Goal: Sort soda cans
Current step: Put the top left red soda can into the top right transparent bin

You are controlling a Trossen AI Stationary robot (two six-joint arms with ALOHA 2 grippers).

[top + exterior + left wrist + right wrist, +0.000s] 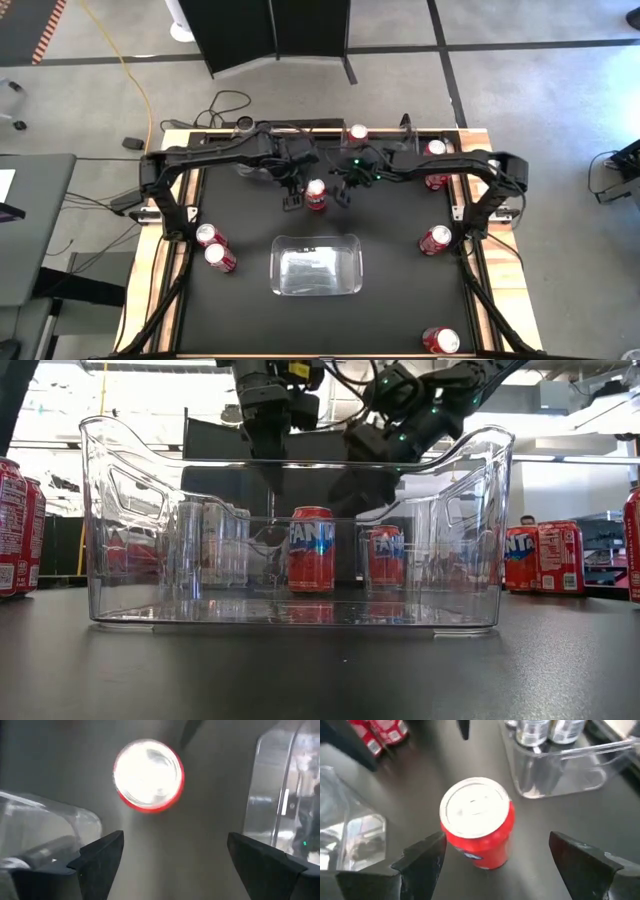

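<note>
While hanging spread wide at nine o'clock of the middle red can [316, 193], crowded it with the left gripper [292, 203] and gripped nothing. Matched that from three o'clock with the right gripper [345, 190], equally wide apart and equally empty. Found the can upright on the black table [400, 300], just at twelve o'clock of the clear bin [352, 262] and touched by neither arm.

Judged a clash the likeliest trouble: with both arms poised on one can, could knock finger against finger on closing, or nudge the can off its base and set it rolling. Could also catch the bin's near wall on the carry, given so little room between can and rim. Might equally mis-sort it, with silver cans [540, 730] already standing in a second bin [560, 775] close by.

Left the other red cans scattered — a pair [214, 246] toward eight o'clock, more down the three o'clock side
</note>
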